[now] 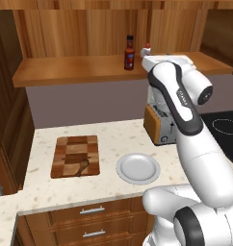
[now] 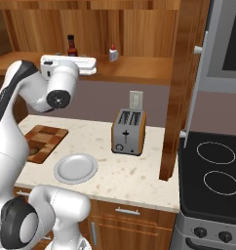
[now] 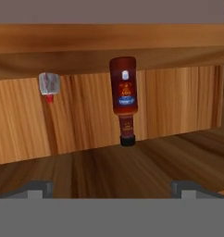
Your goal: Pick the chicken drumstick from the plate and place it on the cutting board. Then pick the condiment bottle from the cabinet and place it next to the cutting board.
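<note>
The chicken drumstick (image 1: 82,166) lies on the checkered cutting board (image 1: 75,154), at its near edge. To the board's right the round plate (image 1: 137,168) is bare. The condiment bottle (image 1: 129,53) stands upright on the cabinet shelf (image 1: 75,69), clear of the wood back panel. The arm's white hand (image 1: 166,61) hovers at shelf height just to the right of the bottle. In the hand view, which is rolled upside down, the condiment bottle (image 3: 124,99) sits centred some way ahead of my gripper (image 3: 111,190). The gripper is open, with nothing between its fingertips (image 3: 37,189).
A tiny white object with a red tip (image 1: 147,48) stands on the shelf close to the right of the bottle. A toaster (image 1: 159,126) sits on the counter to the right of the hand. The stove (image 2: 215,166) is at the right, and drawer fronts (image 1: 92,211) run below the counter.
</note>
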Controlling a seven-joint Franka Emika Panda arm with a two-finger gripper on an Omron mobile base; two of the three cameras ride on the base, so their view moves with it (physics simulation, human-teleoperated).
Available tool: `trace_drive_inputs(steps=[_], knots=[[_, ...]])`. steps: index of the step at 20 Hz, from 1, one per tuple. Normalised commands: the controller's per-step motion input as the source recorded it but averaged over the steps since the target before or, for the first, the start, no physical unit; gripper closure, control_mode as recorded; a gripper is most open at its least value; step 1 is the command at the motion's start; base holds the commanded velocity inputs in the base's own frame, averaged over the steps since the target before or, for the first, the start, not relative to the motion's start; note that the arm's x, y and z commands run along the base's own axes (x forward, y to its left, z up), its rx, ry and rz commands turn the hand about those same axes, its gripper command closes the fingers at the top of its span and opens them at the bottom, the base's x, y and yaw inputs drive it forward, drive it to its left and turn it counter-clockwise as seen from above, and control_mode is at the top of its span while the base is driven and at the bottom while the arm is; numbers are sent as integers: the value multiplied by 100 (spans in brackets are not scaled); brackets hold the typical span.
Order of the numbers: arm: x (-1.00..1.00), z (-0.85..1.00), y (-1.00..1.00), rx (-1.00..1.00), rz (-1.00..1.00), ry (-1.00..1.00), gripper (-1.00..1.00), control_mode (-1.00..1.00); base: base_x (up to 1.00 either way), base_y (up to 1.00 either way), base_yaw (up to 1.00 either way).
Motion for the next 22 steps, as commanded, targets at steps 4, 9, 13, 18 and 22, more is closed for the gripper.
trace_drive_inputs(steps=[4, 9, 13, 18, 22], knots=[[0, 20, 20, 0, 0, 0, -100, -100, 0, 0, 0], [0, 19, 20, 0, 0, 0, -100, -100, 0, 0, 0], [0, 16, 20, 0, 0, 0, -100, -100, 0, 0, 0], [0, 13, 22, 0, 0, 1, -100, -100, 0, 0, 0], [0, 12, 15, 0, 0, 1, -100, -100, 0, 0, 0]])
